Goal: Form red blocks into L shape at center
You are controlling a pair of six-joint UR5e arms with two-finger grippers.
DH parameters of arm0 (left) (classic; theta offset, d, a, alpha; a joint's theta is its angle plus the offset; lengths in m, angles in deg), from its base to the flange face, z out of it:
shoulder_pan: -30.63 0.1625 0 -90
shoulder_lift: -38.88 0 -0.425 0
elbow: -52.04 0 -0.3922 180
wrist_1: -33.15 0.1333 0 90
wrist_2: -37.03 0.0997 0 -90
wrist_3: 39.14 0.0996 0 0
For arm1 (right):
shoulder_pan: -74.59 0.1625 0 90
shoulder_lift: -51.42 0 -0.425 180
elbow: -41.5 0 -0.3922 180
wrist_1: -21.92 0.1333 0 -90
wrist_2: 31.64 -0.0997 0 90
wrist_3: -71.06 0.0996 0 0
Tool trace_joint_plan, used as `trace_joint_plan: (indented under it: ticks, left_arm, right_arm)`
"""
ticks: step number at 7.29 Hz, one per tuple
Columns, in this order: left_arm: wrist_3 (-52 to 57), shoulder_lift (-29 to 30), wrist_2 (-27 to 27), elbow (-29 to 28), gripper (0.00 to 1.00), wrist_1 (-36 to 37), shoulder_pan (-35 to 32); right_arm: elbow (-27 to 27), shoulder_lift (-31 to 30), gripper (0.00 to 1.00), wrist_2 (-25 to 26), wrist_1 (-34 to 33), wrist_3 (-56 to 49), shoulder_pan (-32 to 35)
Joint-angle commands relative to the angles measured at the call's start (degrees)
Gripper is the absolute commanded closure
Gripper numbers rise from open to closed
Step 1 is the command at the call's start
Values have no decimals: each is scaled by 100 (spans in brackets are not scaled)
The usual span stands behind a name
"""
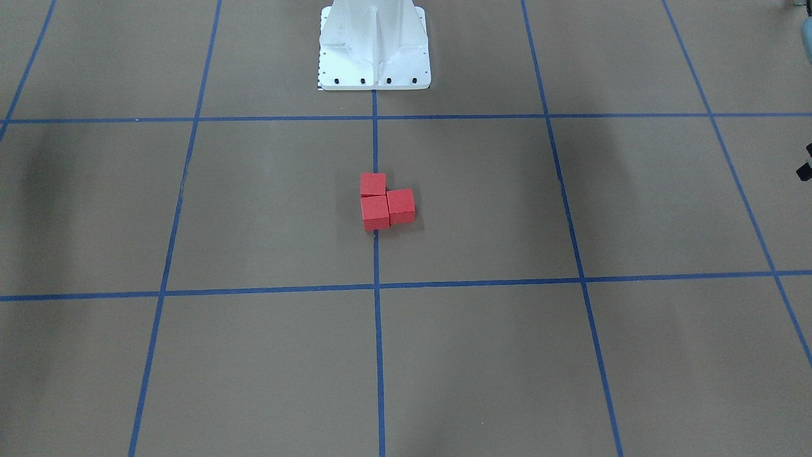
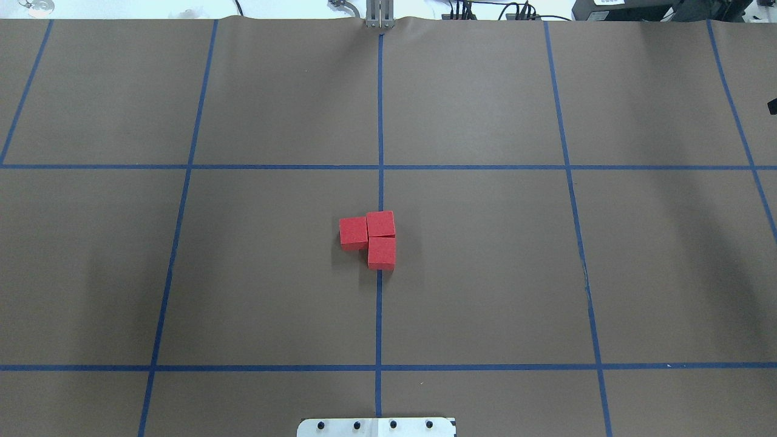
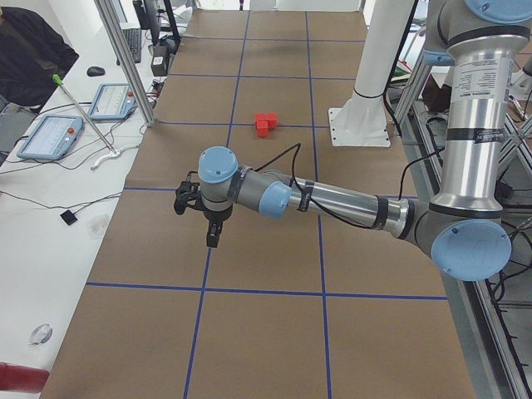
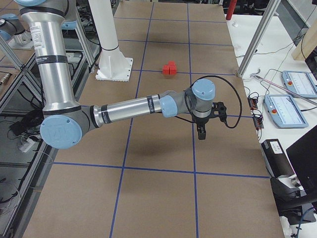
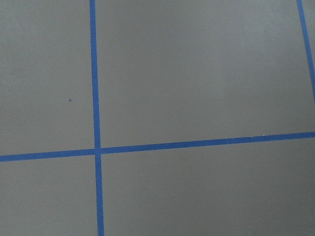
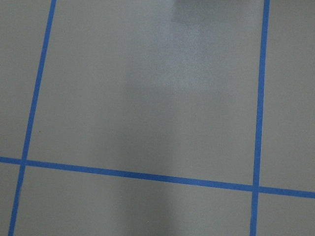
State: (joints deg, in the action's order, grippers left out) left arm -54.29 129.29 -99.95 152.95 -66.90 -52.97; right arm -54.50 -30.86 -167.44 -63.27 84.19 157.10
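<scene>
Three red blocks [image 2: 380, 223] lie touching in an L on the center [image 2: 379, 200], across the middle blue tape line. From the front, two blocks [image 1: 375, 212] stand in a line and the third [image 1: 401, 206] sits beside the nearer one. The blocks also show small in the left side view [image 3: 266, 123] and the right side view [image 4: 170, 68]. My left gripper [image 3: 214, 233] hangs over the table far from them, fingers pointing down. My right gripper [image 4: 200, 131] hangs the same way at the other end. I cannot tell whether either is open or shut. Both wrist views show only brown surface and tape.
The white base plate [image 2: 376, 426] and its column [image 3: 374, 58] stand just behind the blocks. Aluminium frame posts [image 4: 255, 37] rise along the far table edge. Tablets [image 3: 50, 137] and cables lie on the white side bench, where a person [image 3: 25, 50] sits.
</scene>
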Motion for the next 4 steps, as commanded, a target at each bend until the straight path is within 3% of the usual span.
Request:
trace_joint_plan:
  ticks: [1,4]
  left_arm:
    - [12,-15,5,7,0,3,2]
    - [-6,2,23,-45,0,29,28]
  right_arm:
    - [-67,-78,0,-7,12,5,-68]
    - [-76,-96,0,-7,20,5,-68]
